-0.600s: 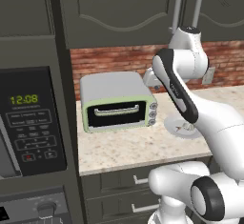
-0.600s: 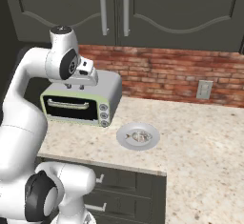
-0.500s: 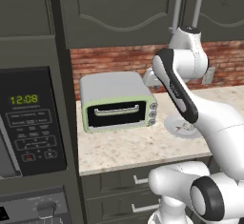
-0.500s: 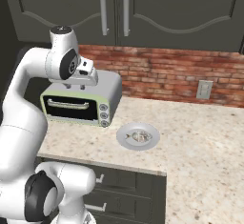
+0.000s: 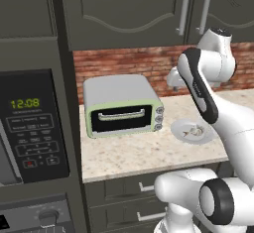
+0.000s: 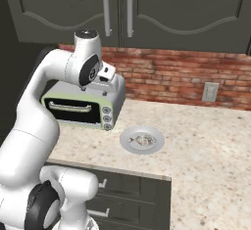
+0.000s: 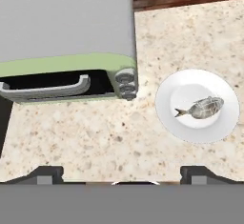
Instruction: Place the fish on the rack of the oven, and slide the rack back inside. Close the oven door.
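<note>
1. Jaws (image 7: 122, 173) are apart, nothing between them; both dark tips show wide-set at the bottom of the hand view, pointing down at the tabletop (image 7: 95, 137).
2. The jaws hang high above the tabletop, up near the brick wall (image 6: 186, 77). In the right base view the hand (image 6: 109, 73) sits just above the toaster's top right corner.
3. Fish (image 7: 200, 107) lies ahead of the jaws and off toward the right tip in the hand view, well apart from both tips. Small, grey, head toward the right edge, tail toward the toaster.
4. Fish rests on a white plate (image 7: 167, 118), roughly centred. Plate is flat on the tabletop.
5. Toaster (image 7: 66, 23), pale-green front and grey top, is ahead of the jaws on the left-tip side. Its door with the silver handle (image 7: 47, 88) looks closed, knobs (image 7: 125, 84) at the end nearest the plate.
6. Plate and toaster are near each other but not touching; bare speckled stone between them.
7. From the left base view: the plate (image 5: 184, 125) is just right of the toaster (image 5: 121, 105), partly hidden behind the arm (image 5: 198, 86).
8. Microwave (image 5: 30, 123) with lit clock is far to the left, built into a dark column. Below it a knob strip of the oven (image 5: 39, 217) is just visible; its door and rack can't be made out.
9. Dark cabinets (image 6: 147, 9) run above, drawers (image 6: 122, 195) below the tabletop edge.
</note>
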Controlling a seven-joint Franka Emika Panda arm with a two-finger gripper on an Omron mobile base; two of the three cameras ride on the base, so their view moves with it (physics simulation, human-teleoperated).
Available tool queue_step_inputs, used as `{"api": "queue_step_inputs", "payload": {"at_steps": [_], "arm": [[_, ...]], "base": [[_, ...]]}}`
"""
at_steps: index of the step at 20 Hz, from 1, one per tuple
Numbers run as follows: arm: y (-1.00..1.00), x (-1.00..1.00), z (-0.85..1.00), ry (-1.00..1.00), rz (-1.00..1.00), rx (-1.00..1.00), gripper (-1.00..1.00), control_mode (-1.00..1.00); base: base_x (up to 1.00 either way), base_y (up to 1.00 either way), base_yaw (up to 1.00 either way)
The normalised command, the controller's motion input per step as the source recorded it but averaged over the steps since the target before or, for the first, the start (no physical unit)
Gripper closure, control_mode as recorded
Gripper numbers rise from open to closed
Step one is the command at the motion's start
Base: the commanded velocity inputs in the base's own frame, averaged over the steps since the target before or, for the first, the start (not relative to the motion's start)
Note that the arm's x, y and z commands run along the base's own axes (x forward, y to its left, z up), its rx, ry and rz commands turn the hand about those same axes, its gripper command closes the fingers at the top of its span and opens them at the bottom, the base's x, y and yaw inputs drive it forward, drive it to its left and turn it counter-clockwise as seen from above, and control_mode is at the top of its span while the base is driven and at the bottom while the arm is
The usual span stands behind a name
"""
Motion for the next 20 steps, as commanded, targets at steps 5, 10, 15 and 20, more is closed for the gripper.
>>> {"api": "queue_step_inputs", "payload": {"at_steps": [5,10,15,20], "arm": [[-0.92,0.02,-0.15,0.01,-0.20,0.05,-1.00,-1.00],[-0.90,0.00,-0.25,0.00,-0.19,0.04,-1.00,-1.00],[-0.58,0.00,-0.38,0.03,-0.15,0.02,-1.00,-1.00],[-0.20,0.03,-0.49,0.07,-0.10,0.00,-1.00,-1.00]], "base": [[0.00,0.00,0.00],[0.00,0.00,0.00],[0.00,0.00,0.00],[0.00,0.00,0.00]]}}
